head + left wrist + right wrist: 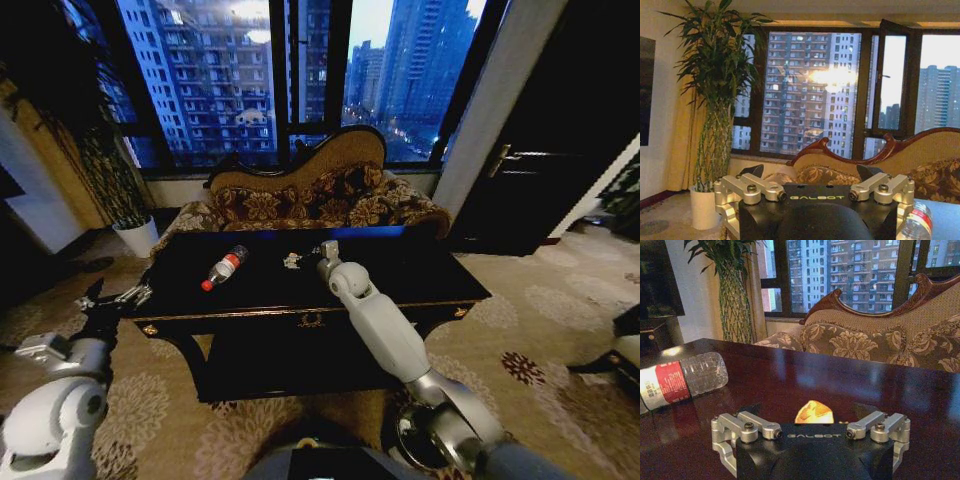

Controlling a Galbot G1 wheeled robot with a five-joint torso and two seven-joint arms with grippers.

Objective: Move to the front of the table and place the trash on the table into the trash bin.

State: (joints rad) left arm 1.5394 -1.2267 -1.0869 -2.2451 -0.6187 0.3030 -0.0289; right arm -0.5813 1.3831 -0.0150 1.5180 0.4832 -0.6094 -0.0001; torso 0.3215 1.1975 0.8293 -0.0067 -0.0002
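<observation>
Right gripper [812, 412] spread open over the orange scrap [814, 413] mid-table [420, 275] | scrap likely light, crushable; pinch its middle | bottle [222, 268] lies left | your left gripper [118, 298] open, idle.

The right arm [385, 330] is stretched forward from the shoulder at the lower right of the head view, its pale forearm sloping up and away, the wrist turned left at the far end. The right gripper [326, 252] is held low, its fingers spread apart in the right wrist view. The left arm [55, 405] is bent at the lower left, its left gripper [128, 296] pointed forward, fingers parted.
</observation>
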